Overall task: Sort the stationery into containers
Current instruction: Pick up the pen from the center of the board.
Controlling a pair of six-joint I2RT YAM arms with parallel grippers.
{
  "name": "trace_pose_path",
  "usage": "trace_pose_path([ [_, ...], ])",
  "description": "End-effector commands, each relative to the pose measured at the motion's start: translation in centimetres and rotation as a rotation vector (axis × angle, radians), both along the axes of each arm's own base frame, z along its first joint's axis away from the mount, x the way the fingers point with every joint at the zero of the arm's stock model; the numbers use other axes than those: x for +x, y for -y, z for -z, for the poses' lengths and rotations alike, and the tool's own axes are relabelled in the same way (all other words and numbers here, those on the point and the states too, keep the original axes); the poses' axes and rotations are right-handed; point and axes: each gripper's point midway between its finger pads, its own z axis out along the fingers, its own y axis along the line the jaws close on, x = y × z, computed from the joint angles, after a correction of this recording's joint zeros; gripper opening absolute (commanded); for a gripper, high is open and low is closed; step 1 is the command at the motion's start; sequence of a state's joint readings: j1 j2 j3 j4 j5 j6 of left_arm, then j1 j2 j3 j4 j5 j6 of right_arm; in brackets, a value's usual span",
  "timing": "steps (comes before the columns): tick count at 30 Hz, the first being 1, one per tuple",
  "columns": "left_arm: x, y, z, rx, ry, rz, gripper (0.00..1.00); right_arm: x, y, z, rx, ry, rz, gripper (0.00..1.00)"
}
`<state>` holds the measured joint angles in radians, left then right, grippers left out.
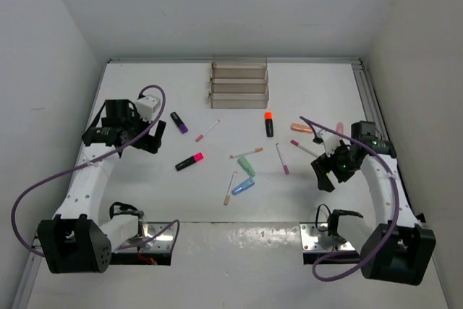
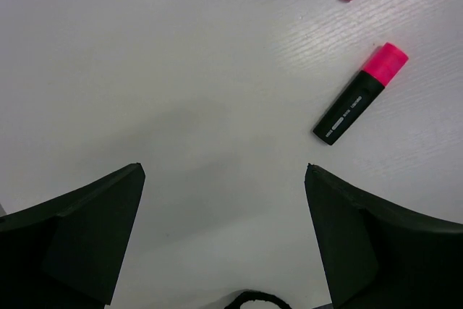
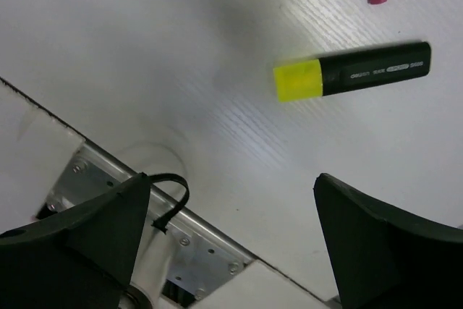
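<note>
Highlighters, we count four: purple cap [image 1: 182, 127], pink cap [image 1: 197, 156], orange cap [image 1: 268, 115], and yellow cap [image 3: 298, 80] by the right tool [image 1: 323, 171]. We count five thin pens [image 1: 246, 153] and four pastel pieces [image 1: 247, 166], loose mid-surface. One stepped block of containers [image 1: 239, 83] stands at the far edge, contents unclear. The left tool [image 1: 155, 135] and right tool gape wide, holding nothing, over the white surface [image 1: 145, 85] between pale walls [image 1: 43, 48]

The white table [image 2: 145, 70] has fine lines like wood grain and shines a little. The pink highlighter [image 2: 359, 94] and the yellow highlighter [image 3: 352, 71] look like smooth, slightly shiny plastic. The mounting plate [image 3: 195, 265] is bare shiny metal, and the trays [image 1: 239, 85] look like cloudy plastic.
</note>
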<state>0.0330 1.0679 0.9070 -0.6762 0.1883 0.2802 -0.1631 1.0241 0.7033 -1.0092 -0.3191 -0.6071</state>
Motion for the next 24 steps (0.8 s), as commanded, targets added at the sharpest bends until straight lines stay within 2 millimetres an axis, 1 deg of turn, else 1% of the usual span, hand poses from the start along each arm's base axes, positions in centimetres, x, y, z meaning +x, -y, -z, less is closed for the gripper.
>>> trace_pose_path([
  [1, 0.9, 1.5, -1.5, -0.043, 0.038, 0.069, 1.00, 1.6, 0.4, -2.0, 0.002, 0.090, -0.265, 0.92],
  [2, 1.0, 1.9, -1.6, -0.051, 0.043, 0.103, 1.00, 1.7, 0.7, -2.2, 0.011, 0.097, -0.315, 0.86],
  [3, 1.1, 2.1, -1.7, -0.055, 0.043, 0.122, 1.00, 1.7, 1.0, -2.3, 0.008, 0.098, -0.374, 0.84],
  [4, 1.0, 2.4, -1.7, -0.069, 0.025, 0.141, 1.00, 2.1, 1.4, -2.4, -0.005, 0.107, -0.505, 0.83],
  [5, 1.0, 3.0, -1.7, -0.086, 0.019, 0.178, 1.00, 2.4, 2.2, -2.3, -0.017, 0.114, -0.546, 0.80],
  [6, 1.0, 3.3, -1.7, -0.097, 0.015, 0.193, 1.00, 3.3, 2.8, -2.7, -0.035, 0.140, -0.592, 0.78],
  [7, 1.1, 3.5, -1.7, -0.105, 0.004, 0.202, 1.00, 3.8, 3.2, -2.3, -0.040, 0.155, -0.699, 0.76],
  [9, 1.4, 4.1, -1.8, -0.131, 0.004, 0.224, 1.00, 5.0, 4.5, -2.5, -0.071, 0.191, -0.783, 0.73],
  [10, 1.4, 4.5, -1.9, -0.149, 0.006, 0.241, 1.00, 5.8, 4.8, -2.0, -0.075, 0.213, -0.871, 0.73],
  [11, 1.4, 4.7, -2.0, -0.157, 0.010, 0.253, 1.00, 6.7, 5.3, -2.3, -0.086, 0.245, -0.900, 0.74],
  [12, 1.5, 5.0, -2.1, -0.169, 0.008, 0.264, 1.00, 7.6, 5.6, -2.2, -0.098, 0.278, -0.952, 0.80],
  [13, 1.5, 5.4, -2.3, -0.188, 0.014, 0.289, 1.00, 8.1, 5.7, -1.7, -0.082, 0.281, -0.965, 0.82],
  [14, 1.4, 5.7, -2.2, -0.202, 0.007, 0.299, 1.00, 9.1, 6.0, -2.0, -0.095, 0.301, -0.986, 0.82],
  [15, 1.5, 5.9, -2.2, -0.212, 0.000, 0.307, 1.00, 9.5, 6.1, -1.7, -0.095, 0.312, -1.027, 0.84],
  [16, 1.4, 6.3, -2.3, -0.229, -0.001, 0.324, 1.00, 10.0, 6.1, -1.7, -0.090, 0.320, -1.036, 0.84],
  [17, 1.5, 6.3, -2.2, -0.236, -0.007, 0.328, 1.00, 10.5, 6.1, -1.2, -0.072, 0.318, -1.048, 0.84],
  [19, 1.6, 6.6, -2.3, -0.247, -0.006, 0.337, 1.00, 11.0, 5.7, -0.6, -0.061, 0.335, -1.097, 0.85],
  [20, 1.9, 6.5, -2.4, -0.248, -0.003, 0.336, 1.00, 11.1, 5.5, 0.3, -0.055, 0.340, -1.125, 0.85],
  [21, 1.9, 6.7, -2.4, -0.253, -0.003, 0.338, 1.00, 11.1, 5.2, 0.7, -0.054, 0.341, -1.153, 0.84],
  [22, 2.0, 6.7, -2.5, -0.257, -0.001, 0.341, 1.00, 10.5, 4.9, 1.6, -0.039, 0.328, -1.175, 0.83],
  [24, 2.3, 6.9, -2.5, -0.265, 0.001, 0.349, 1.00, 10.6, 4.4, 2.3, -0.041, 0.344, -1.224, 0.80],
])
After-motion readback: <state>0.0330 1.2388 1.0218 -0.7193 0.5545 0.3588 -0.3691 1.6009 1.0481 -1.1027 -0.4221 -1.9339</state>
